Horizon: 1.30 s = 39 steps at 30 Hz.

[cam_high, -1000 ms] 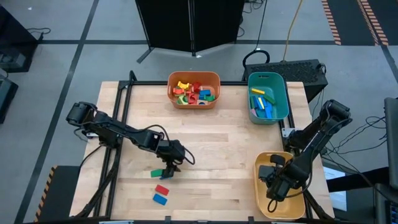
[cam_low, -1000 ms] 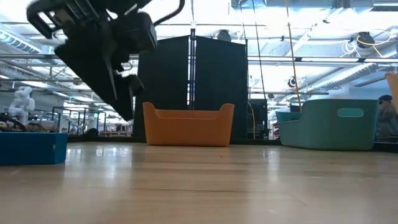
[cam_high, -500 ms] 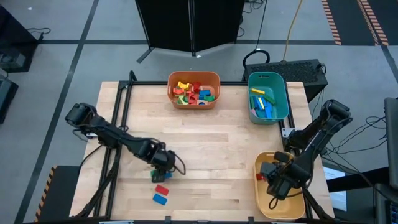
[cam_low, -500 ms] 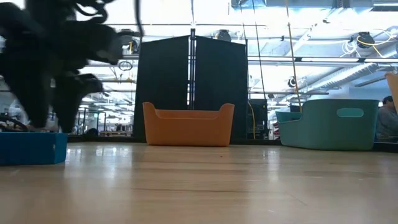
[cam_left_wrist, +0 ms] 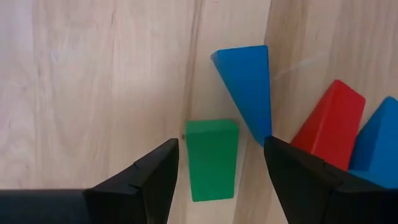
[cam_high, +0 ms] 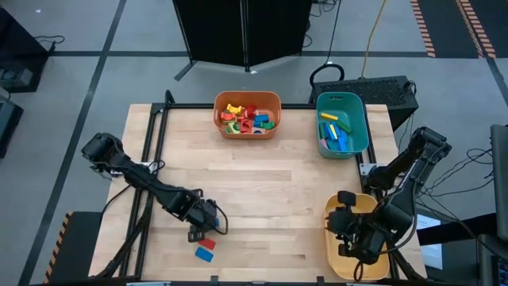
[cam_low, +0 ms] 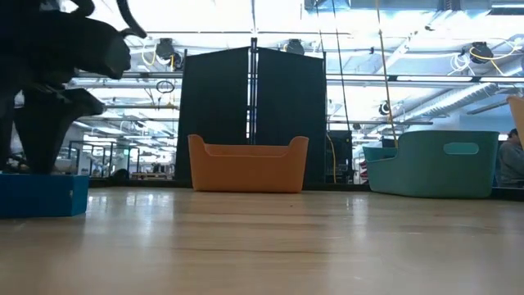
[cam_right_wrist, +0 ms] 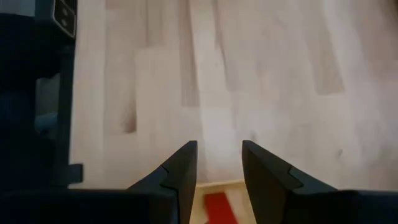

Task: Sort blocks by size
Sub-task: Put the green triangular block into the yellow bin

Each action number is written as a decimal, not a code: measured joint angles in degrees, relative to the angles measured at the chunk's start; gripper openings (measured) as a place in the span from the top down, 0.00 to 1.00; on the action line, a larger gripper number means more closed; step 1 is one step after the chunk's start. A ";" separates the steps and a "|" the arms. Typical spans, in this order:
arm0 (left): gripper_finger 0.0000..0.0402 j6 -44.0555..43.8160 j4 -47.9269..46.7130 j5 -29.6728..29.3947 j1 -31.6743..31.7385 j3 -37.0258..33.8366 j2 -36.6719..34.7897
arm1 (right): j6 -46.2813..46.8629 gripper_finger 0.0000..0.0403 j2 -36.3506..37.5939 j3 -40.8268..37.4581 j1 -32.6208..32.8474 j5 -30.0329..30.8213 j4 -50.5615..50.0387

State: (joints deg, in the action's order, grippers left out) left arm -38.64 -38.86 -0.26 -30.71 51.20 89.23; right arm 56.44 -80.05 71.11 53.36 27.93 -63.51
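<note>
Moving nearer, the left gripper (cam_left_wrist: 214, 163) hung with fingers apart and empty over the green block (cam_left_wrist: 211, 159) beside the blue block (cam_left_wrist: 247, 87) and the red block (cam_left_wrist: 331, 124), so picking seemed next, while the right gripper (cam_right_wrist: 219, 167), fingers slightly apart and holding nothing, had lifted above the yellow bin (cam_high: 332, 248).

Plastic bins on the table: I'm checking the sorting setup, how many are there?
3: orange plastic bin at the far edge's middle, teal plastic bin far right, yellow plastic bin near right, under the right arm.

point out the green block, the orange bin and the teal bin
green block (cam_left_wrist: 211, 159), left wrist view, middle of its top face
orange bin (cam_high: 247, 133), high view, its front rim
teal bin (cam_low: 434, 168), low view, its side wall
</note>
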 joint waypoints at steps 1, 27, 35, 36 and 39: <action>0.41 -0.24 -0.13 -0.46 -0.55 0.00 0.00 | -0.65 0.72 0.00 0.09 0.00 0.67 -0.04; 0.55 -7.51 9.84 -6.74 -5.68 -9.85 -0.35 | -4.66 0.72 -0.02 0.09 -3.54 7.33 1.65; 0.69 -5.73 10.19 -7.12 -3.91 -10.01 -0.23 | -12.50 0.72 -0.91 -0.37 -4.72 15.10 3.92; 0.69 -4.92 10.46 -7.12 -3.49 -10.03 -0.22 | -13.53 0.72 -1.17 -0.81 -4.82 16.50 4.26; 0.69 -2.02 11.77 -7.05 -1.94 -10.01 -0.20 | -19.06 0.72 -2.30 -2.36 -5.56 18.37 7.30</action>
State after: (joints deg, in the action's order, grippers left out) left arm -40.66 -27.09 -7.31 -32.65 41.19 89.03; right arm 37.38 -82.35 68.75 47.80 46.29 -56.21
